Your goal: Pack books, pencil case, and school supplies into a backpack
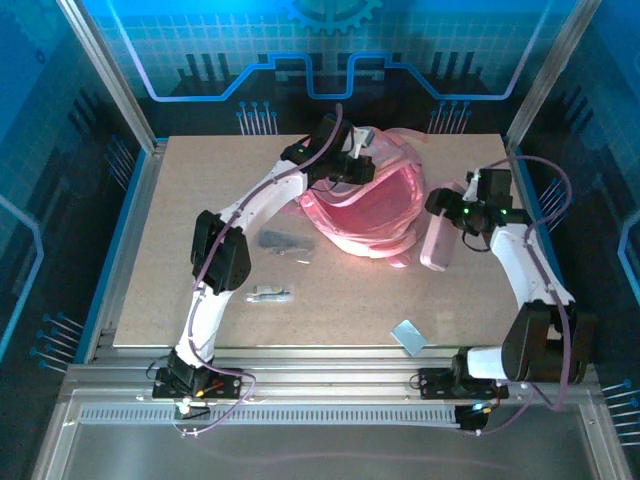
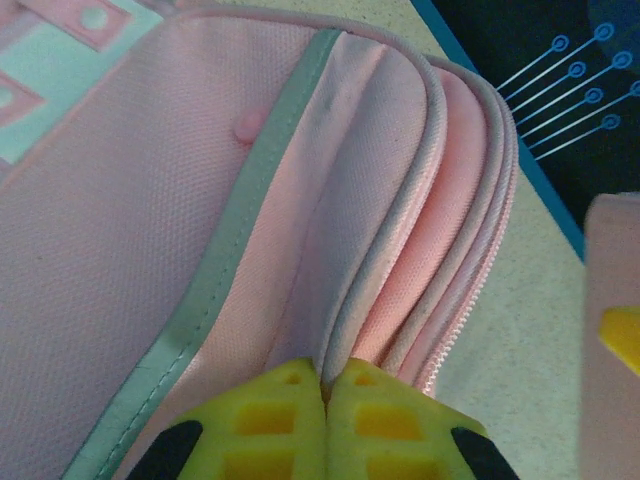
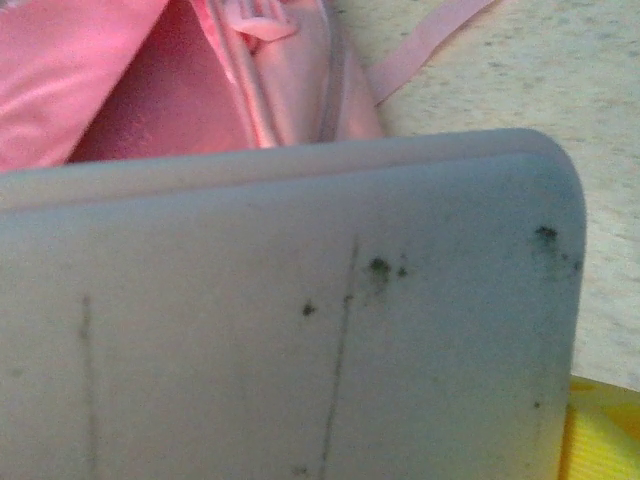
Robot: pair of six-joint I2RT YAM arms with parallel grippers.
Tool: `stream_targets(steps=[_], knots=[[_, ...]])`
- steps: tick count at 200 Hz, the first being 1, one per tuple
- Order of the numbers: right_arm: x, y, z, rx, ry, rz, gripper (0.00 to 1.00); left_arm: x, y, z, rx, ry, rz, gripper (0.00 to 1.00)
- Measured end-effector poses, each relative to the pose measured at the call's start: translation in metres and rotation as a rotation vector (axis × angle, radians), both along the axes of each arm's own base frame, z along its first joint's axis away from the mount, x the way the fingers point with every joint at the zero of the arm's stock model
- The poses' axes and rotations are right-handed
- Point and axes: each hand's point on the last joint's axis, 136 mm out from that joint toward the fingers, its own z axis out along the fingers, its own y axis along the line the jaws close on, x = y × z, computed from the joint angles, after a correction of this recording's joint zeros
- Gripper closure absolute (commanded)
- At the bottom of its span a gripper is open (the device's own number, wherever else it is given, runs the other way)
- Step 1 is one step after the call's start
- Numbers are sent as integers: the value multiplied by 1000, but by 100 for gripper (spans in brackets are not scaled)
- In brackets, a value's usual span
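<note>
I have the left gripper (image 2: 325,400) pinched fully shut, its yellow pads meeting on the piped edge of the backpack (image 1: 365,205), which lies with its mouth gaping at the middle of the table (image 1: 180,200). My right gripper (image 1: 448,222) is clamped on the pencil case (image 1: 437,246), which sits just beside the backpack's right side; I cannot tell whether its lower end touches the board. On the right wrist camera the case's pale flat face runs across the near view with a yellow fingertip (image 3: 600,435) at its lower corner, and the bag's open pink interior and a loose strap (image 3: 420,50) lie behind it. Out on the table I see the clear packet (image 1: 283,243) of dark bits just left of the bag, the pen-like stick (image 1: 270,294) nearer to me, and the pale blue rectangle (image 1: 408,336) near the front edge.
</note>
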Motion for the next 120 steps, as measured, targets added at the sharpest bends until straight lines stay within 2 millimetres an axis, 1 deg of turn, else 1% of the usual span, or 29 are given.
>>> stream_targets(steps=[33, 46, 52, 62, 68, 82, 89, 91, 105, 120], knots=[[37, 39, 4, 67, 3, 40, 34, -3, -4, 3, -52, 59, 19, 100], [52, 55, 2, 99, 1, 45, 34, -4, -5, 4, -66, 70, 22, 100], [58, 60, -2, 115, 6, 40, 33, -3, -5, 4, -72, 76, 27, 100], [68, 67, -10, 141, 21, 27, 28, -3, -5, 5, -80, 79, 29, 100], [72, 68, -15, 152, 31, 15, 24, -2, -4, 6, -86, 83, 33, 100], [85, 73, -30, 180, 67, -10, 11, -1, -4, 8, -99, 87, 41, 100], [91, 74, -36, 192, 82, -20, 2, 1, -4, 9, -107, 87, 43, 100], [92, 75, -38, 195, 85, -22, 0, 1, -4, 9, -110, 88, 45, 100], [101, 79, -43, 217, 96, -26, 0, 5, -2, 13, -129, 88, 57, 100], [103, 83, -42, 233, 92, -20, 0, 7, -1, 15, -145, 91, 64, 100]])
